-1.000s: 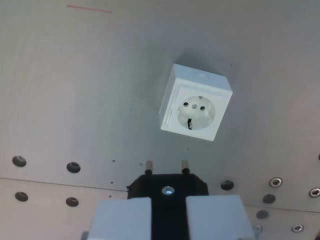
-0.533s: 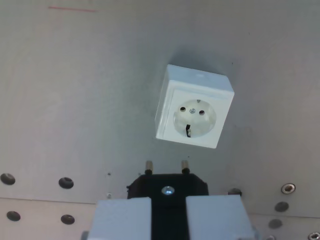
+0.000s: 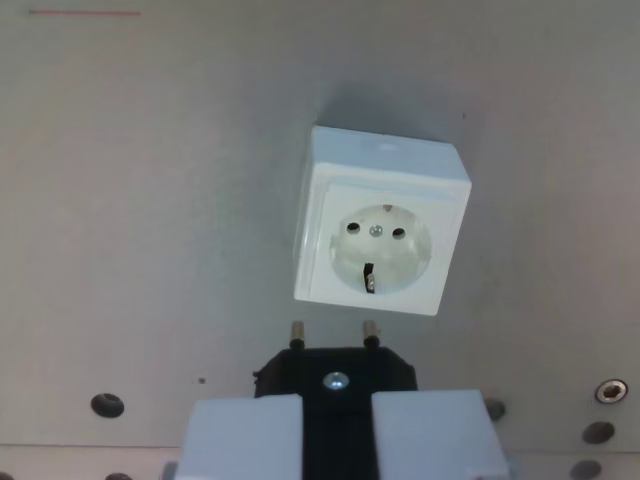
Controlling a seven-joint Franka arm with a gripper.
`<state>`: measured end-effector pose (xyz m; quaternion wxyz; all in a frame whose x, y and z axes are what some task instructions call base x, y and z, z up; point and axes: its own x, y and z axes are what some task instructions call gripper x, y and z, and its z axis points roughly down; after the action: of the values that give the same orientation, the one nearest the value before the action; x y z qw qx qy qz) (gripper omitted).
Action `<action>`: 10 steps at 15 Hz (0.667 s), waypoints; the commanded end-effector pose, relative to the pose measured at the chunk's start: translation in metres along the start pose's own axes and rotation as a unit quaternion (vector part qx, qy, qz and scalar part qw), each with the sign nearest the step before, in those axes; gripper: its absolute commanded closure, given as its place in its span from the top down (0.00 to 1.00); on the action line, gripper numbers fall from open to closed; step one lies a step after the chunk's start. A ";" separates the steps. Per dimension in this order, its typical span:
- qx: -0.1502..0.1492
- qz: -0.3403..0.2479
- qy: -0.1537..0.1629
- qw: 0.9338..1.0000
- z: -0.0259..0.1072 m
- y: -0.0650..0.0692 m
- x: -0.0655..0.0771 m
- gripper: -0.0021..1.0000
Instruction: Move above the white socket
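Observation:
A white square socket (image 3: 381,233) with a round recess and two pin holes sits on the grey plate, just above the middle of the wrist view. My gripper (image 3: 336,405) is at the bottom edge, its two pale fingers (image 3: 243,437) shut on a black plug (image 3: 335,374). The plug's two metal pins (image 3: 297,333) point up toward the socket's lower edge, a short gap away and slightly to the wrist view's left of the socket's centre.
The grey metal plate (image 3: 150,200) has screw holes (image 3: 107,405) along the bottom of the view, with bolts (image 3: 610,390) at the lower right. A thin red line (image 3: 85,13) marks the top left.
The camera has moved closer: the socket looks larger and sits nearer the plug pins. The plate's holes have shifted down and outward in the wrist view, and the red line toward the view's left edge. The grip is unchanged.

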<state>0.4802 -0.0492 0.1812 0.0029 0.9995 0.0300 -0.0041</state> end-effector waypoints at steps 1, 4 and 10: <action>-0.014 0.053 0.051 0.997 0.016 0.005 -0.006 0.00; -0.014 0.060 0.052 0.997 0.030 0.008 -0.010 0.00; -0.014 0.070 0.054 0.996 0.051 0.013 -0.017 0.00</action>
<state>0.4680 -0.0619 0.1359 0.0043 1.0000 -0.0032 -0.0031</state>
